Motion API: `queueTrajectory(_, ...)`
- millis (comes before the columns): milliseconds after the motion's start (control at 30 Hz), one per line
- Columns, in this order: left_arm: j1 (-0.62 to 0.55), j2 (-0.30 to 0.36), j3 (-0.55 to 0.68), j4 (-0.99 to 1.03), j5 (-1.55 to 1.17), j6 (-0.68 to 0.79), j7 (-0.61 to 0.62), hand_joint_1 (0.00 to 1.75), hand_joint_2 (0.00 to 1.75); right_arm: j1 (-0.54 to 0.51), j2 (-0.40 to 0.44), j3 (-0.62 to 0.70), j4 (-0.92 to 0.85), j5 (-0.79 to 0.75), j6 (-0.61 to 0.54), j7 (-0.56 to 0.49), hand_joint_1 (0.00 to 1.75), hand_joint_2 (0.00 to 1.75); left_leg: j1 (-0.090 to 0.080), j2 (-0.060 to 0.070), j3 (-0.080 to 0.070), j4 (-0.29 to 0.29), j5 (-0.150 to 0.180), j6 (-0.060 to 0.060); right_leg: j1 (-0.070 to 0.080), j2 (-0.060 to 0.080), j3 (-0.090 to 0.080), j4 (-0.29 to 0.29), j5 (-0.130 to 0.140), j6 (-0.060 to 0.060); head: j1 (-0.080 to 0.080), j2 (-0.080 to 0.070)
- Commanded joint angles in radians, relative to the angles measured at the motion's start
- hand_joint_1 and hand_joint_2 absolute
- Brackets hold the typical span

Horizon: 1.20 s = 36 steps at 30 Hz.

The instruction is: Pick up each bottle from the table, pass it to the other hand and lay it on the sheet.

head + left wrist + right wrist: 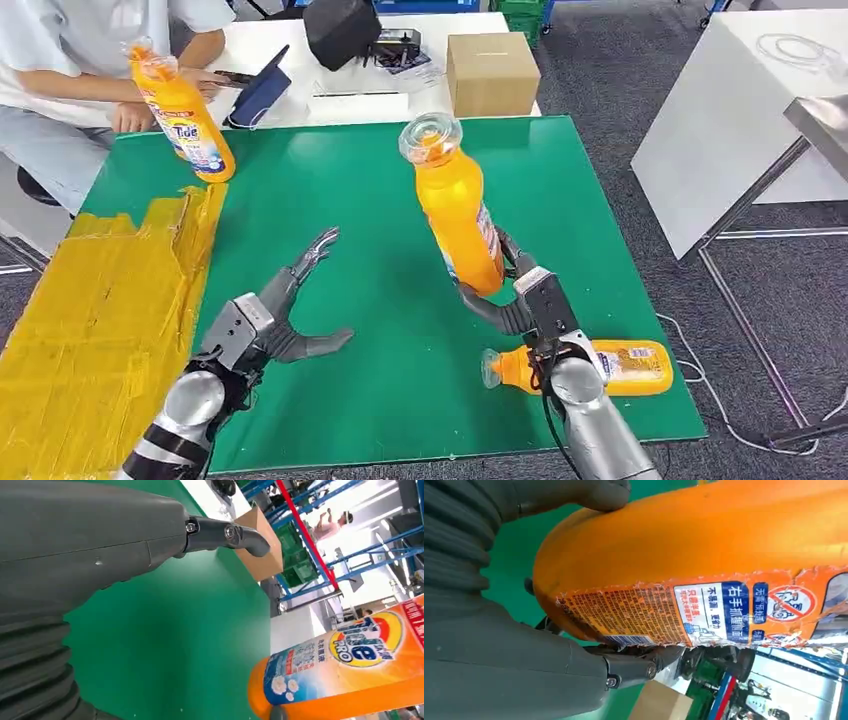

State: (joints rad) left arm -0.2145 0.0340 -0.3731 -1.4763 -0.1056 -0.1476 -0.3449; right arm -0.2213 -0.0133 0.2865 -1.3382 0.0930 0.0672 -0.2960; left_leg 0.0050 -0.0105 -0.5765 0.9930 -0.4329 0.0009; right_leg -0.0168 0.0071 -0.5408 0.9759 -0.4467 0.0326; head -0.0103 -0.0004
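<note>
One bottle is up in my right hand point(515, 290) right now, fingers wrapped round its lower body, the base sitting down in my palm and the clear cap tipped away from me, toward the far edge of the green mat point(330, 180). This held bottle point(455, 205) stands near upright, its long axis leaning a little to my left, toward the middle of the mat. In the right wrist view the orange wall presses straight against my thumb point(604, 495), so the grip looks firm.

My left hand point(275, 325) hovers over the mat's near-left part, fingers spread wide, thumb pointing across at the bottle, holding nothing. The bottle's body lies to the right of that open palm and a touch farther from me, well apart yet. I judge the handover is the step in hand: the left has to close that gap and take the bottle across its middle, above my right fingers.

Beyond that, the yellow sheet point(100, 320) lies along the mat's left edge, on my left hand's side. A second bottle point(600, 367) lies on its side at the mat's near-right corner, just behind my right wrist. A third bottle point(185, 115) stands at the far-left corner, beside a seated person point(70, 70). A cardboard box point(492, 72) rests just past the mat's far edge.
</note>
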Motion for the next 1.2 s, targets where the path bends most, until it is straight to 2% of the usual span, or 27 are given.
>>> queueTrajectory(33,-0.074,-0.004,-0.011,0.067,0.151,-0.059,-0.002,0.00,1.75,-0.042,0.079,0.070,0.114,-0.157,0.178,-0.024,1.75,1.75,0.001,0.002,0.002,0.000,-0.001,-0.001,0.002,0.001,0.002,-0.001,0.000,-0.002,0.000,0.000)
queueTrajectory(200,-0.093,-0.033,0.015,0.087,0.286,-0.080,0.036,0.00,1.75,-0.085,0.110,0.176,0.209,-0.165,0.205,-0.007,1.75,1.75,0.002,0.003,0.004,-0.001,-0.001,-0.001,0.003,0.002,0.004,-0.002,0.000,-0.002,0.000,0.000)
queueTrajectory(600,-0.131,-0.029,-0.022,0.104,0.382,-0.093,0.057,0.00,1.75,-0.144,0.126,0.330,0.318,-0.122,0.162,0.002,1.75,1.75,0.002,0.002,0.002,0.000,-0.001,0.000,0.002,0.001,0.002,0.000,0.000,-0.001,0.000,0.000)
queueTrajectory(633,-0.132,-0.029,-0.024,0.105,0.382,-0.092,0.057,0.00,1.75,-0.146,0.127,0.335,0.324,-0.119,0.160,0.002,1.75,1.75,0.003,0.003,0.005,0.000,-0.002,0.000,0.004,0.001,0.006,-0.002,-0.001,-0.002,0.000,0.000)
queueTrajectory(700,-0.133,-0.029,-0.025,0.104,0.382,-0.092,0.057,0.00,1.75,-0.148,0.127,0.341,0.330,-0.114,0.156,0.002,1.75,1.75,0.001,0.000,0.001,0.000,0.000,0.000,0.001,0.000,0.001,0.000,0.000,-0.001,0.000,0.000)
queueTrajectory(1200,-0.132,-0.028,-0.038,0.114,0.375,-0.085,0.054,0.00,1.75,-0.166,0.118,0.352,0.370,-0.088,0.134,-0.007,1.75,1.75,0.001,0.000,0.002,0.000,0.000,0.000,0.002,-0.001,0.003,-0.001,0.000,-0.001,0.000,0.000)
